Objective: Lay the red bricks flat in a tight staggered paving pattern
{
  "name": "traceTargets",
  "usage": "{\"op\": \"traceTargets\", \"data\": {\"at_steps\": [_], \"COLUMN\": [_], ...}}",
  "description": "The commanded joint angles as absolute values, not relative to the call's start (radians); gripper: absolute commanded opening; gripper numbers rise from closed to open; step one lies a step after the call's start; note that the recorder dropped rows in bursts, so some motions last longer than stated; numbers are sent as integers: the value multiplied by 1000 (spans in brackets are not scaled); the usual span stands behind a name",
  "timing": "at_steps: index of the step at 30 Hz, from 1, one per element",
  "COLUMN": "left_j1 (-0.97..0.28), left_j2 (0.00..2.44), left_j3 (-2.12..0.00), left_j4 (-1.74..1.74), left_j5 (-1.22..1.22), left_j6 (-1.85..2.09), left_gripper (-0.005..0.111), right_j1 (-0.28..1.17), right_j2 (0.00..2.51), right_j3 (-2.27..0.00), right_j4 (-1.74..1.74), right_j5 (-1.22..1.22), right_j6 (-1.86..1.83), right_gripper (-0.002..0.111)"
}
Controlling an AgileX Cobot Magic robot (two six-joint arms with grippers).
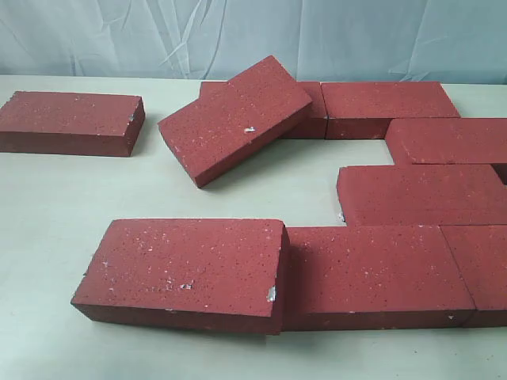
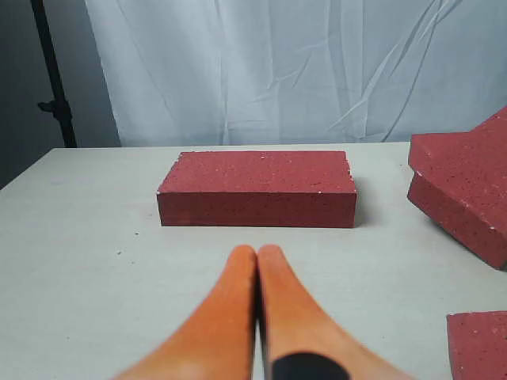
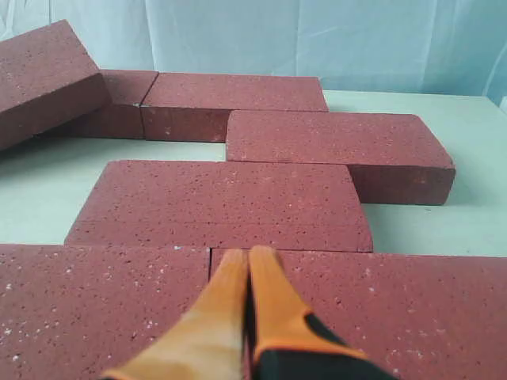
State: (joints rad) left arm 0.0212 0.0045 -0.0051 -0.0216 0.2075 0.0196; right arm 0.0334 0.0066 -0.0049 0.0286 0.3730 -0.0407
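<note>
Currently the red bricks (image 1: 372, 273) lie spread over the pale surface (image 1: 55, 229); most sit flat in rough staggered rows on the right side of the exterior view, around a patch of bare surface in the middle. One lone brick (image 1: 70, 120) lies flat at the far left, well apart from the others; the left wrist view looks at its long side. A tilted brick (image 1: 238, 117) leans with its far end propped on the back row and its near end down by the surface. At the front, the near-left brick (image 1: 186, 269) touches its neighbour in a row of three. The left tool (image 2: 257, 257) is clenched, its orange fingers (image 2: 230, 309) pressed together and grasping nothing, well above bare surface short of the lone brick; the right tool (image 3: 248, 257) is likewise clenched on nothing, its tips above the front row, just beside the seam between two bricks. A wrinkled white backdrop (image 1: 238, 32) hangs behind the surface.
</note>
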Motion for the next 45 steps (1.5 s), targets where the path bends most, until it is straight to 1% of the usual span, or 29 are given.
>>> {"op": "traceTargets", "data": {"at_steps": [1, 7, 13, 18, 21, 23, 26, 28, 33, 36, 42, 45], "left_j1": [19, 19, 19, 19, 19, 19, 19, 19, 19, 19, 19, 19], "left_j2": [0, 0, 0, 0, 0, 0, 0, 0, 0, 0, 0, 0], "left_j3": [0, 0, 0, 0, 0, 0, 0, 0, 0, 0, 0, 0], "left_j4": [-20, -20, -20, -20, -20, -20, -20, -20, -20, -20, -20, -20], "left_j5": [195, 195, 195, 195, 195, 195, 195, 195, 195, 195, 195, 195], "left_j6": [10, 10, 10, 10, 10, 10, 10, 10, 10, 10, 10, 10], "left_gripper": [0, 0, 0, 0, 0, 0, 0, 0, 0, 0, 0, 0], "right_j1": [30, 30, 30, 30, 30, 30, 30, 30, 30, 30, 30, 30], "right_j2": [0, 0, 0, 0, 0, 0, 0, 0, 0, 0, 81, 164], "right_j3": [0, 0, 0, 0, 0, 0, 0, 0, 0, -51, -315, -464], "right_j4": [29, 26, 26, 0, 0, 0, 0, 11, 62, 150, 193, 193], "right_j5": [360, 350, 189, -140, -456, -597, -742, -792, -771, -677, -358, -138], "right_j6": [-42, -42, -42, -86, -160, -160, -160, -160, -163, -218, -294, -294], "right_gripper": [-1, -1, -1, -1, -1, -1, -1, -1, -1, -1, -1, -1]}}
